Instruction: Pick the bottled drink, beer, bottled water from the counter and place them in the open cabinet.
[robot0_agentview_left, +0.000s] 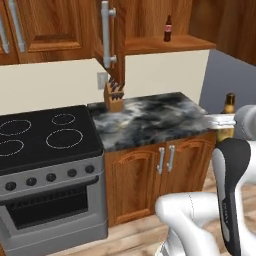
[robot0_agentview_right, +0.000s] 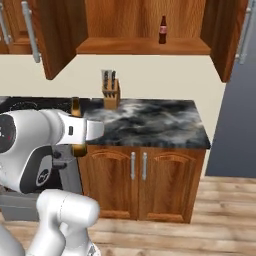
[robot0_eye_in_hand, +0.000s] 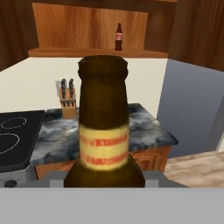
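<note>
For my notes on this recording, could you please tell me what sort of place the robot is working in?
A rendered home kitchen, it appears: a black stovetop above an oven, a marbled counter holding a knife block, and wooden wall cabinets, one open cabinet with a small bottled drink on its shelf.

I see a wooden knife block (robot0_agentview_left: 114, 97) with dark handles standing against the cream wall. Taking that block as my mark: a black stovetop (robot0_agentview_left: 42, 136) with four ring burners lies beside it, with grey oven knobs (robot0_agentview_left: 51, 177) on the front below. A small wall outlet (robot0_agentview_left: 102, 79) sits just above the block. A wooden floor (robot0_agentview_right: 220, 215) lies well below.
</note>
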